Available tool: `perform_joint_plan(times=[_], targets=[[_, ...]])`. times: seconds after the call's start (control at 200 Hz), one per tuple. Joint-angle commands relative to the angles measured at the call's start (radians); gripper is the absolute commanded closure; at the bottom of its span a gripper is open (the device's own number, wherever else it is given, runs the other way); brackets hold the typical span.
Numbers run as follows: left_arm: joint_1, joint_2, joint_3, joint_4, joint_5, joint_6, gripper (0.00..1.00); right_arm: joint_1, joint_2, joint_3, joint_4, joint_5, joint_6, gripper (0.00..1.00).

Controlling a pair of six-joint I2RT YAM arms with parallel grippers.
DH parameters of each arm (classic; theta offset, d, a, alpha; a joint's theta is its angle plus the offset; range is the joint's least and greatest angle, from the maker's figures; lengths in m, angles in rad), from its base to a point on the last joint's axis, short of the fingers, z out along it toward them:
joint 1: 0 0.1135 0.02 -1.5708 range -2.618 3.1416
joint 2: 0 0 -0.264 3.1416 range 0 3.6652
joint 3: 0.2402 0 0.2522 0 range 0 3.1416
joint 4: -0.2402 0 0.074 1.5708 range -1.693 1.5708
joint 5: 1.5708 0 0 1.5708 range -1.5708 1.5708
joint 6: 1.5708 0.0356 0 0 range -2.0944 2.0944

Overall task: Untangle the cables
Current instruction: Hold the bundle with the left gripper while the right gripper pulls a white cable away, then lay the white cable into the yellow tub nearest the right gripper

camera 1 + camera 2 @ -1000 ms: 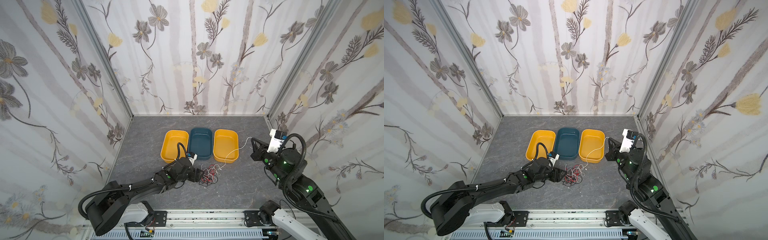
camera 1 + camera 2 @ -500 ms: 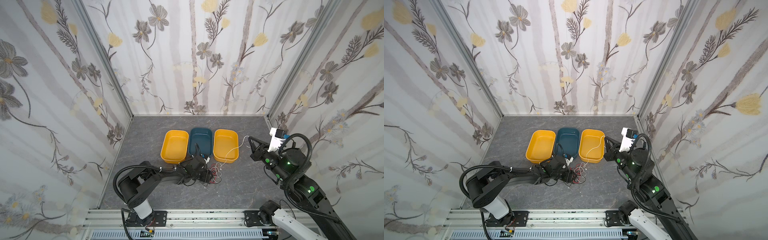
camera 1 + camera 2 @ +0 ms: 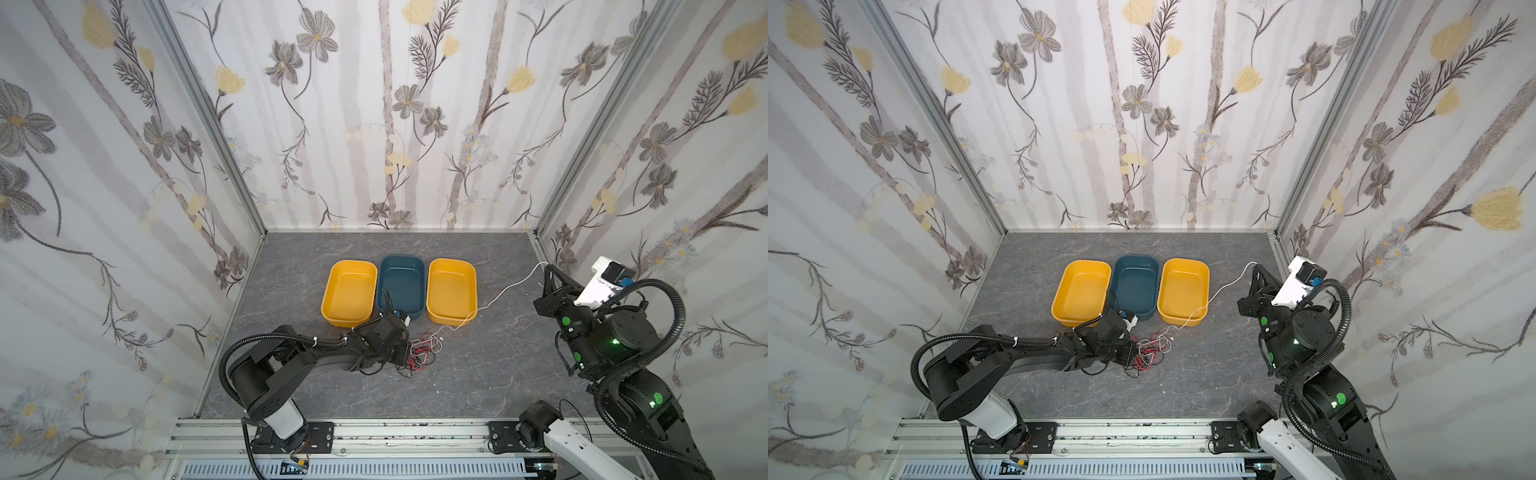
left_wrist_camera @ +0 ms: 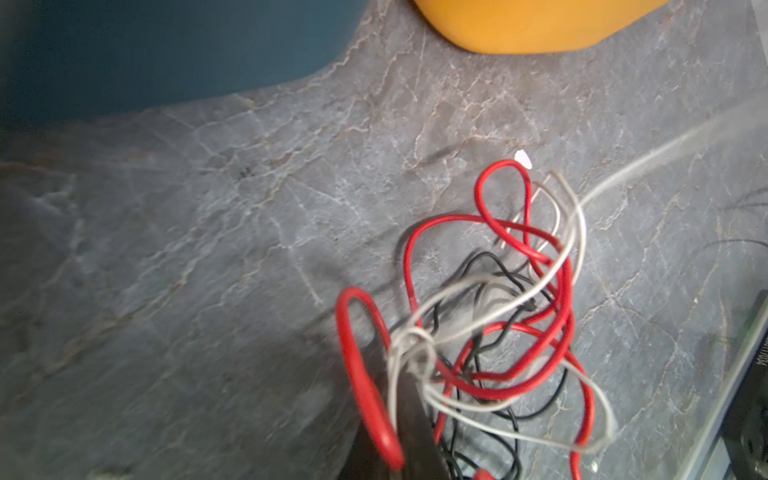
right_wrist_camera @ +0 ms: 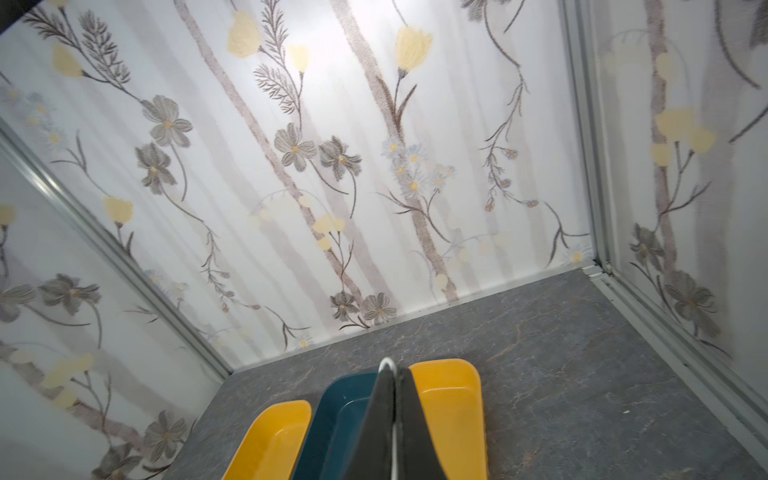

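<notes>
The cables [image 3: 424,353] [image 3: 1152,351] lie in a small tangle of red, black and white wires on the grey floor, in front of the bins. My left gripper [image 3: 405,352] [image 3: 1133,352] is low at the tangle's left edge. In the left wrist view it [image 4: 399,415] is shut, with a red loop [image 4: 365,374] and a white wire pinched between its fingers. My right gripper [image 3: 548,274] [image 5: 392,374] is raised at the right and shut on the white cable [image 3: 507,289] [image 3: 1225,286]. That cable runs taut over the right bin's corner into the tangle.
Three empty bins stand side by side behind the tangle: a yellow bin [image 3: 349,297], a blue bin [image 3: 401,282] and another yellow bin [image 3: 451,291]. Floral walls close in the left, back and right. A metal rail [image 3: 395,432] runs along the front.
My left arm came down into the tangle, and its gripper went from open to shut on wires there. The right gripper rose slightly, drawing the white cable tighter.
</notes>
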Motion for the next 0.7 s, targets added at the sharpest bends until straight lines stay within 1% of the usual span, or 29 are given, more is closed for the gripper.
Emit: perform_joint_plan(times=[0.0,0.075,0.15,0.325,0.47,0.695], targets=[[0.007,-0.03,-0.011,-0.053,-0.035,-0.005,1.0,-0.01,0.006,0.014,-0.061,0.177,-0.029,1.0],[0.013,-0.052,-0.018,-0.075,-0.047,0.002,0.99,-0.025,0.011,0.014,-0.088,0.229,-0.027,1.0],[0.019,-0.076,-0.029,-0.085,-0.052,0.006,0.99,-0.044,0.022,0.008,-0.105,0.225,-0.021,1.0],[0.037,-0.126,-0.038,-0.13,-0.064,0.029,0.99,-0.064,0.063,-0.042,-0.109,0.095,0.027,1.0],[0.046,-0.168,-0.057,-0.128,-0.063,0.026,0.98,-0.068,0.089,-0.097,-0.108,-0.008,0.079,1.0],[0.048,-0.173,-0.07,-0.118,-0.048,0.024,0.96,-0.078,0.113,-0.163,-0.109,-0.08,0.124,1.0]])
